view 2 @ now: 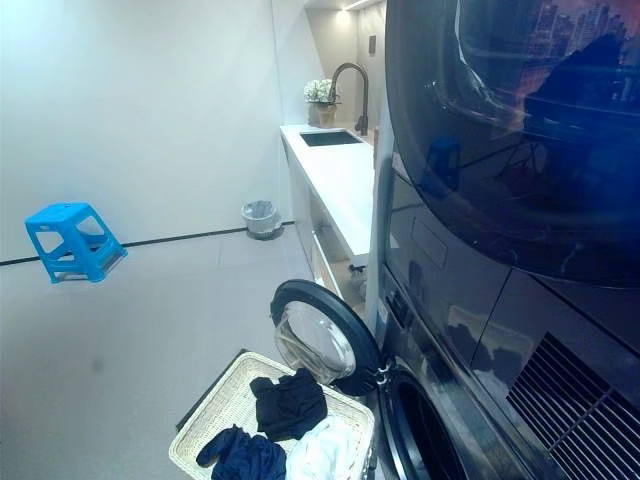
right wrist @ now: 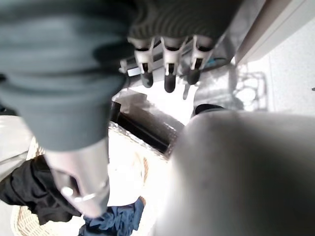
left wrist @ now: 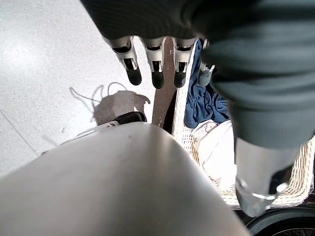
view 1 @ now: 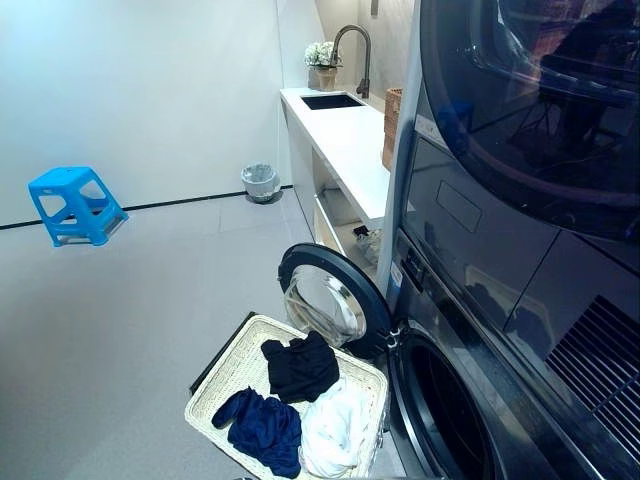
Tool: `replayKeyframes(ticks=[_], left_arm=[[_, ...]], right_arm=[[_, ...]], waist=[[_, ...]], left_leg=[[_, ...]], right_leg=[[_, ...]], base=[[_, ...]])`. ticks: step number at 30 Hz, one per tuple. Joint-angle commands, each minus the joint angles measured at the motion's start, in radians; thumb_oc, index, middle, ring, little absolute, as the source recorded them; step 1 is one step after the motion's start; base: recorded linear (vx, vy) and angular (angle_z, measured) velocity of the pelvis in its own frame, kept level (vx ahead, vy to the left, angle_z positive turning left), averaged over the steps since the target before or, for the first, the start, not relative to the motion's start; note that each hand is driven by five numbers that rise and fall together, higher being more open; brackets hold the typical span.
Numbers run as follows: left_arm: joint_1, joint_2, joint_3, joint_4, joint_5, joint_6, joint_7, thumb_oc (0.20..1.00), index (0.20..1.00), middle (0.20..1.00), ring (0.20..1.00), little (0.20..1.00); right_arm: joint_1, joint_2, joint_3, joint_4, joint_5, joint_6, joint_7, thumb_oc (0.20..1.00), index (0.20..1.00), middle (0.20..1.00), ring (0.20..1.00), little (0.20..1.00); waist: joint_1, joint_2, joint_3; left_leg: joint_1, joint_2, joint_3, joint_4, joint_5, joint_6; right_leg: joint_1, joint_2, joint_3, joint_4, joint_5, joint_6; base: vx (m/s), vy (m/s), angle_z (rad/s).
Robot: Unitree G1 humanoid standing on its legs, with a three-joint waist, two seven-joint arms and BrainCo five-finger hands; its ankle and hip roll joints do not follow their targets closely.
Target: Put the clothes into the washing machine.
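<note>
A white wicker laundry basket (view 1: 225, 370) stands on a dark stand in front of the lower washing machine. It holds a black garment (view 1: 300, 367), a dark blue garment (view 1: 262, 428) and a white garment (view 1: 335, 425). The machine's round door (view 1: 325, 298) is swung open over the basket's far end, and the dark drum opening (view 1: 450, 425) is to its right. My left hand (left wrist: 156, 73) hangs above the floor beside the basket, fingers straight and empty. My right hand (right wrist: 169, 73) hangs over the basket's other side, also relaxed and holding nothing.
A blue plastic stool (view 1: 75, 205) stands far left on the grey floor. A small bin (view 1: 260, 182) sits by the back wall. A white counter (view 1: 345, 150) with a sink and tap runs along the right, ending at the stacked machines.
</note>
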Motion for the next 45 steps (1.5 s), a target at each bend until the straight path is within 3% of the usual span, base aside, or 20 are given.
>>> replayKeyframes(ticks=[1, 12, 21, 28, 33, 39, 42, 45], left_arm=[[-0.072, -0.04, -0.013, 0.053, -0.013, -0.012, -0.002, 1.0, 1.0, 1.0, 1.0, 1.0], [-0.072, -0.038, -0.006, 0.057, -0.027, -0.007, 0.063, 1.0, 1.0, 1.0, 1.0, 1.0], [-0.08, -0.014, 0.044, 0.065, 0.09, -0.076, 0.457, 1.0, 1.0, 1.0, 1.0, 1.0], [-0.101, 0.015, 0.011, 0.051, 0.183, -0.071, 0.588, 1.0, 1.0, 1.0, 1.0, 1.0], [-0.193, 0.035, -0.025, 0.031, 0.114, -0.061, 0.659, 1.0, 1.0, 1.0, 1.0, 1.0], [-0.333, 0.05, -0.047, 0.024, 0.077, -0.072, 0.76, 1.0, 1.0, 1.0, 1.0, 1.0], [-0.392, 0.069, -0.058, 0.023, 0.071, -0.071, 0.797, 1.0, 1.0, 1.0, 1.0, 1.0], [-0.4, 0.072, -0.058, 0.022, 0.068, -0.071, 0.798, 1.0, 1.0, 1.0, 1.0, 1.0]], right_arm=[[-0.068, 0.03, -0.003, 0.034, -0.003, -0.009, 0.008, 1.0, 1.0, 1.0, 1.0, 1.0], [-0.07, 0.026, -0.003, 0.039, -0.004, -0.012, 0.009, 1.0, 1.0, 1.0, 1.0, 1.0], [-0.063, 0.022, 0.012, 0.042, 0.002, -0.018, 0.012, 1.0, 1.0, 1.0, 1.0, 1.0], [-0.07, -0.006, 0.035, 0.019, 0.006, -0.028, 0.023, 1.0, 1.0, 1.0, 1.0, 1.0], [-0.146, -0.049, 0.07, -0.021, 0.053, -0.047, 0.014, 1.0, 1.0, 1.0, 1.0, 1.0], [-0.253, -0.082, 0.101, -0.069, 0.089, -0.067, 0.006, 1.0, 1.0, 1.0, 1.0, 1.0], [-0.291, -0.092, 0.115, -0.082, 0.118, -0.073, 0.011, 1.0, 1.0, 1.0, 1.0, 1.0], [-0.296, -0.093, 0.118, -0.084, 0.123, -0.074, 0.012, 1.0, 1.0, 1.0, 1.0, 1.0]], waist=[[0.0, -0.02, 0.039], [0.003, -0.019, 0.045], [0.011, -0.027, 0.061], [0.008, -0.023, 0.095], [-0.006, -0.008, 0.184], [-0.028, -0.011, 0.316], [-0.041, -0.016, 0.362], [-0.041, -0.017, 0.366]], left_leg=[[0.056, -0.085, 0.049, 0.007, -0.114, 0.063], [0.052, -0.085, 0.048, 0.007, -0.111, 0.064], [0.046, -0.088, 0.037, 0.007, -0.104, 0.065], [0.014, -0.09, 0.033, 0.015, -0.094, 0.064], [-0.089, -0.089, 0.039, 0.039, -0.076, 0.066], [-0.282, -0.104, 0.048, 0.179, -0.076, 0.063], [-0.352, -0.107, 0.051, 0.22, -0.073, 0.066], [-0.362, -0.107, 0.051, 0.224, -0.073, 0.067]], right_leg=[[-0.022, -0.023, 0.003, 0.012, 0.027, 0.085], [-0.025, -0.024, -0.001, 0.015, 0.027, 0.085], [-0.03, -0.026, -0.002, 0.023, 0.024, 0.081], [-0.069, -0.029, 0.009, 0.041, 0.028, 0.08], [-0.19, -0.035, 0.037, 0.063, 0.05, 0.079], [-0.368, -0.04, 0.088, 0.128, 0.079, 0.069], [-0.45, -0.038, 0.112, 0.168, 0.086, 0.072], [-0.461, -0.037, 0.116, 0.173, 0.086, 0.072]], base=[[0.0, 0.0, 0.0], [0.0, 0.0, 0.0], [0.02, 0.012, 0.0], [0.03, 0.059, -0.01], [-0.14, 0.115, -0.06], [-0.13, 0.106, -0.16], [-0.07, 0.099, -0.15], [-0.04, 0.052, -0.16]])
